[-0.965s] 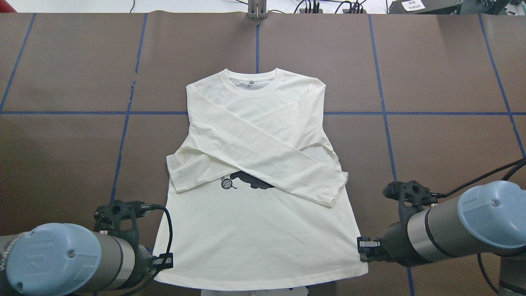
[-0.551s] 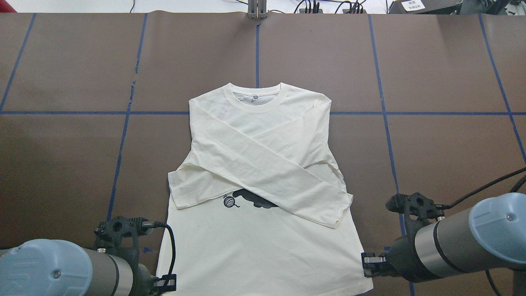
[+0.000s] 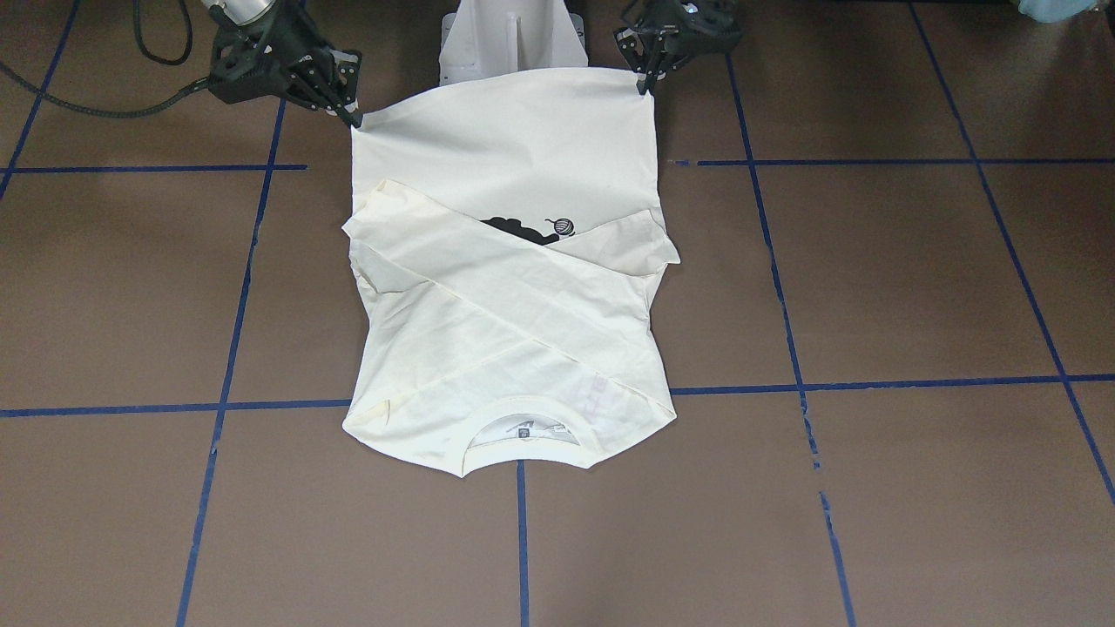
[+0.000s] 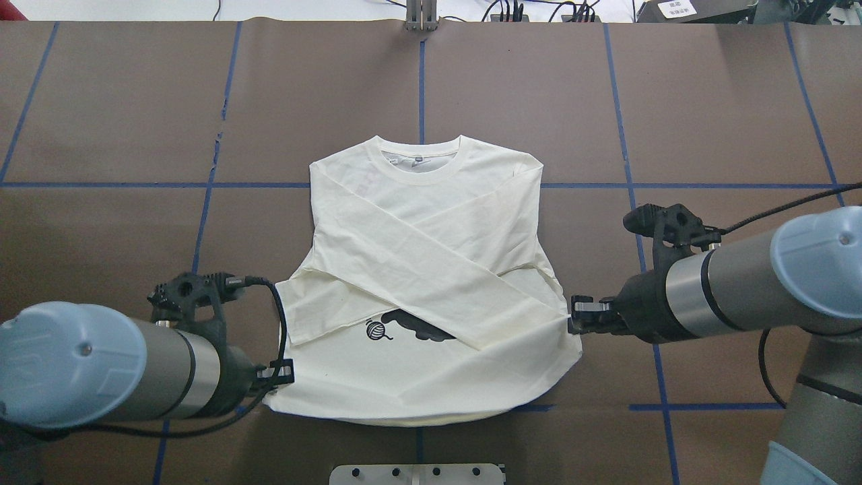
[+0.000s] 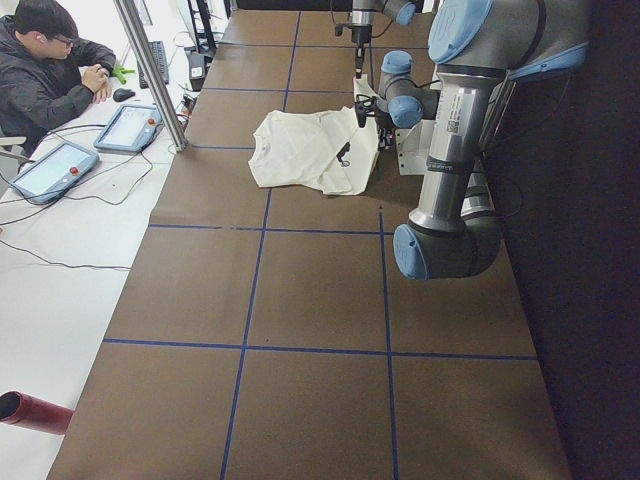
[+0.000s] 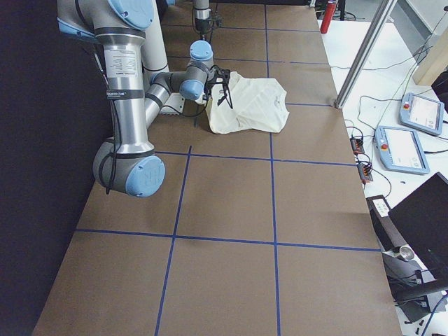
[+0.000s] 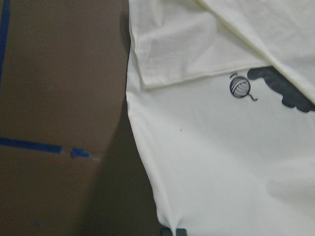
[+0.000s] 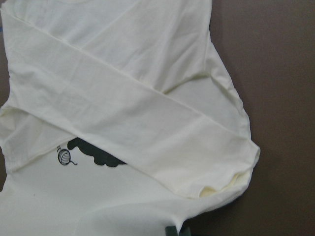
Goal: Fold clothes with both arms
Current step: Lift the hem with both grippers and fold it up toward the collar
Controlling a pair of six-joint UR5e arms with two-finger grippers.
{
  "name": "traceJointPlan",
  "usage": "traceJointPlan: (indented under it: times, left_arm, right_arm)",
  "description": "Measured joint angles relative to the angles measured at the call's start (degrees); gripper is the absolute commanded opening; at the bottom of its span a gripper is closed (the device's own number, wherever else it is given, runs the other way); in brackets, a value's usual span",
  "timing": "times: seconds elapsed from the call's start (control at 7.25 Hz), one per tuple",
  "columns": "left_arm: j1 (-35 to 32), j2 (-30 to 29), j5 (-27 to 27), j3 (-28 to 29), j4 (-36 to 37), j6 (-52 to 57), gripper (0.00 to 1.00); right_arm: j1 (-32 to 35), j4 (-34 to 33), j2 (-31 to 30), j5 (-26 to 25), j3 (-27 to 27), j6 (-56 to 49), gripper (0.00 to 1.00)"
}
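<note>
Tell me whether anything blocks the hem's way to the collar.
Nothing visible does. The left gripper and right gripper hold the hem of the shirt; between it and the collar lie only its own crossed sleeves.

No writing can be read. The neck label [image 4: 418, 159] in the collar of the T-shirt [image 4: 431, 222] is too small to make out, as are the dark marks on the white paper slip [image 4: 677, 8].

Cat print [image 4: 407, 328] mostly hidden under crossed sleeves [image 4: 431, 269], T-shirt [image 4: 417, 377] back unseen
</note>
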Motion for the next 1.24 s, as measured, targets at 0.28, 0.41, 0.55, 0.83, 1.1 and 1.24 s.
traceJointPlan:
  times: [0.28, 0.41, 0.55, 0.83, 1.1, 1.24]
  left_arm:
    - [-8.2, -2.6, -0.1, 3.8, 0.0, 6.9, 0.0]
    - [-12.1, -4.6, -0.1, 6.9, -0.1, 10.3, 0.0]
    - [-15.5, -6.6, -0.2, 10.8, -1.2, 13.2, 0.0]
    - [-18.8, -8.1, -0.2, 19.9, -9.4, 15.4, 0.0]
    - [-20.9, -9.7, -0.2, 31.3, -20.0, 15.6, 0.0]
    - [-22.1, -10.4, -0.1, 36.2, -24.0, 15.7, 0.0]
  right_arm:
    - [7.3, -0.4, 7.5, -0.1, -8.8, -9.3, 0.0]
    - [10.2, -0.3, 11.7, -0.1, -14.5, -12.6, 0.0]
    - [12.8, -0.2, 15.0, -0.2, -19.9, -15.5, 0.0]
    - [15.8, 0.0, 20.2, -0.2, -29.2, -18.4, 0.0]
    - [17.0, 1.1, 25.8, -0.2, -39.0, -19.0, 0.0]
    - [17.2, 4.0, 27.1, -0.3, -43.9, -19.0, 0.0]
